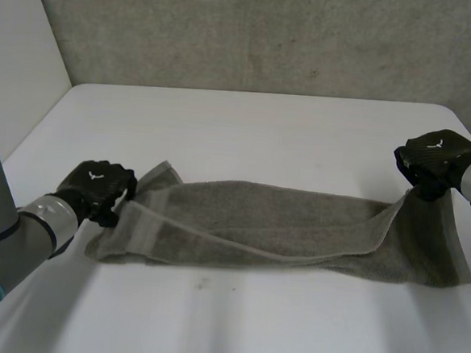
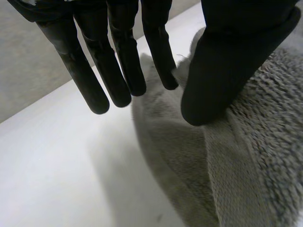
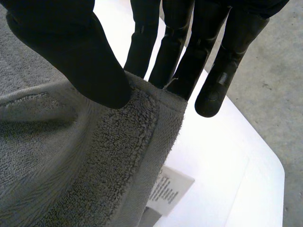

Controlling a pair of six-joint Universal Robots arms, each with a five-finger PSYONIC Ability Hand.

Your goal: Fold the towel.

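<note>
A grey towel (image 1: 280, 228) lies stretched across the white table (image 1: 263, 130), folded over along its length. My left hand (image 1: 97, 185) is at the towel's left end. In the left wrist view its fingers (image 2: 118, 71) are straight and spread away from the thumb, which rests on the towel (image 2: 255, 156); nothing is pinched. My right hand (image 1: 435, 158) holds the right end's far corner a little above the table. In the right wrist view the thumb (image 3: 71, 47) and fingers pinch the towel's edge (image 3: 142, 123).
A white label (image 3: 168, 191) hangs from the towel below my right hand. The table's right edge runs close beside that hand. A grey wall stands behind the table.
</note>
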